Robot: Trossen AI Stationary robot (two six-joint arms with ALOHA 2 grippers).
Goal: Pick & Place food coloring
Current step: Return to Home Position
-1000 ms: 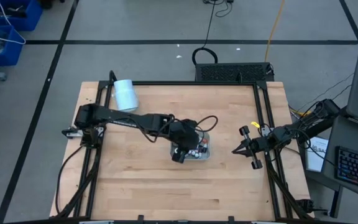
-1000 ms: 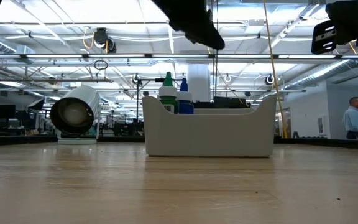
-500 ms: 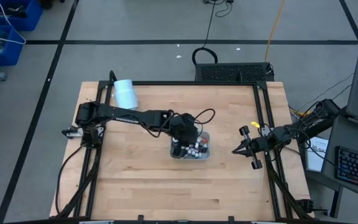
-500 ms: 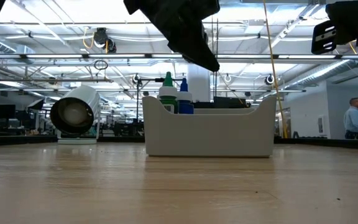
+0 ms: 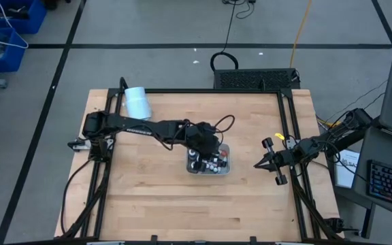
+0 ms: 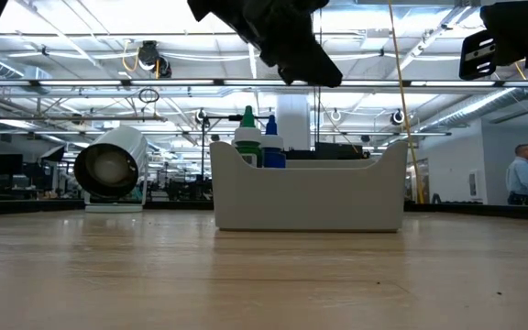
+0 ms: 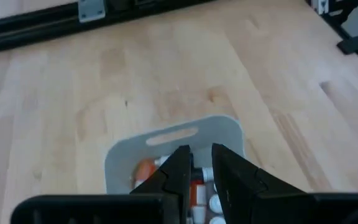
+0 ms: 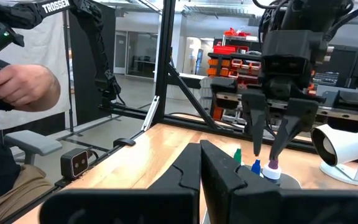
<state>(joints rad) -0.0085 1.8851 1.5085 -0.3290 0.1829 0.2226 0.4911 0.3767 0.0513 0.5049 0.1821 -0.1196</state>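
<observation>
Here the left gripper point(image 8: 267, 154), parted and empty, hangs above the food coloring point(image 5: 211, 163).

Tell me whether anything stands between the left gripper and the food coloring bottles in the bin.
Nothing visible does. The left gripper hangs open directly above the grey bin, whose food coloring bottles lie uncovered beneath it. The right gripper waits by the table's right edge.

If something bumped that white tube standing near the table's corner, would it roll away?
Probably not: the white cylinder is held up by a stand with a flat base on the flat wooden table, so a sideways nudge should not roll it. Its open end looks hollow in the low view, so it is likely light for its size and easily moved.
</observation>
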